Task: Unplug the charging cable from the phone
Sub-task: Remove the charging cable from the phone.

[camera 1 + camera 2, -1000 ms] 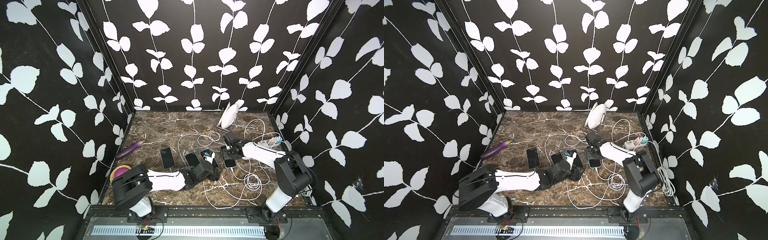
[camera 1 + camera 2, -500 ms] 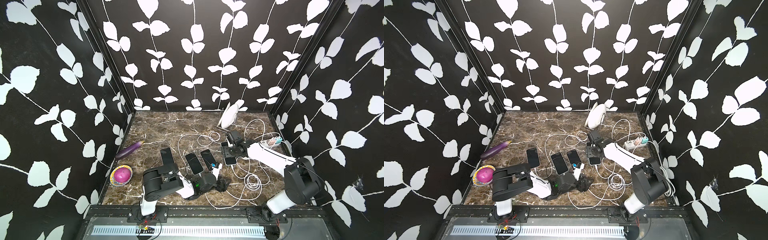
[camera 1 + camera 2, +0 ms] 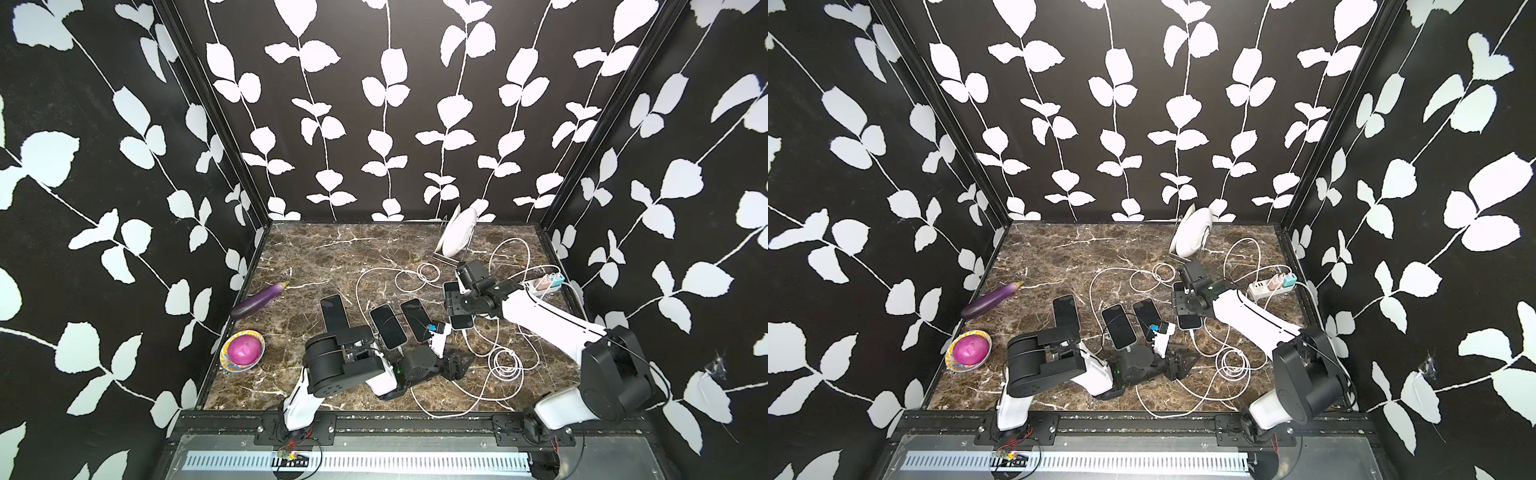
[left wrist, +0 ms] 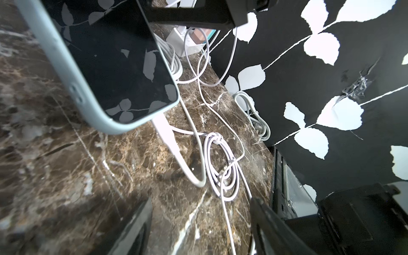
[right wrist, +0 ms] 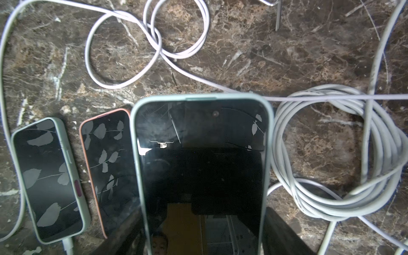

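Right gripper [image 3: 457,305] sits right of centre in both top views, its fingers either side of the phone [image 5: 202,167] in a pale green case; in the right wrist view the phone fills the lower middle of the frame between the 2 dark fingers, so the claw is clamped on it across its width. The charging cable [image 4: 176,152] is plugged into the phone's bottom edge in the left wrist view, centre frame, and runs down to a white coil on the marble table [image 3: 316,257]. Left gripper [image 3: 457,365] lies low, lower centre in a top view, jaws spread wide w/ nothing between them, near the cable but not touching it. 3 other phones [image 3: 388,326] lie in a row left of the held 1
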Controlling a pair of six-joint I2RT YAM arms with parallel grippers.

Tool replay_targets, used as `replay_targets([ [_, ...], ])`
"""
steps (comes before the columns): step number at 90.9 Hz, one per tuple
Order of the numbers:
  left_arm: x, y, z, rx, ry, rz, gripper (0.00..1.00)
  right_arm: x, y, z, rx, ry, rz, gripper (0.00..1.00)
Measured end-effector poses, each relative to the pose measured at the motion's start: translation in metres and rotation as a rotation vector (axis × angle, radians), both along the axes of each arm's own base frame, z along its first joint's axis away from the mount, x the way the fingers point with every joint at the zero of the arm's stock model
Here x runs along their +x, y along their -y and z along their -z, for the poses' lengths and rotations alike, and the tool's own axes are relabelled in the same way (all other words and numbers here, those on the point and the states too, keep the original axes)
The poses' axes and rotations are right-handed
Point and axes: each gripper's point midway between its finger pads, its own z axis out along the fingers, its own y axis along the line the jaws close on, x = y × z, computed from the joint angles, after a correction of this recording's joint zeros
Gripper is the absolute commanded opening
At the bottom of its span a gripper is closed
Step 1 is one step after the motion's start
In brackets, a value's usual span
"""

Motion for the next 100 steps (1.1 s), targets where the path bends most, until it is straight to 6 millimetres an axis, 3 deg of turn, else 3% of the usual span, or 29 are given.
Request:
replay_targets([
  [8,0.002,0.004,-0.004,-0.014,0.003,-0.008,0.54,-0.001,0.0,-0.005,0.015,0.01,0.007,0.0],
  [32,0.007,0.008,-0.008,-0.028,0.005,-0.026,0.57,-0.007,0.002,-0.003,0.032,0.006,0.023,0.0],
  [53,0.01,0.007,-0.008,-0.022,0.006,-0.043,0.33,-0.008,0.002,-0.003,0.038,0.003,0.028,0.0],
  [73,0.012,0.006,-0.006,-0.017,0.005,-0.054,0.46,-0.009,0.0,-0.003,0.052,-0.004,0.033,0.0],
  [85,0.012,0.006,-0.005,-0.015,-0.002,-0.061,0.67,-0.009,0.001,-0.004,0.055,-0.005,0.041,0.0],
  [100,0.013,0.002,-0.002,-0.032,-0.023,-0.078,0.62,-0.008,0.003,-0.008,0.066,0.004,0.057,0.0],
])
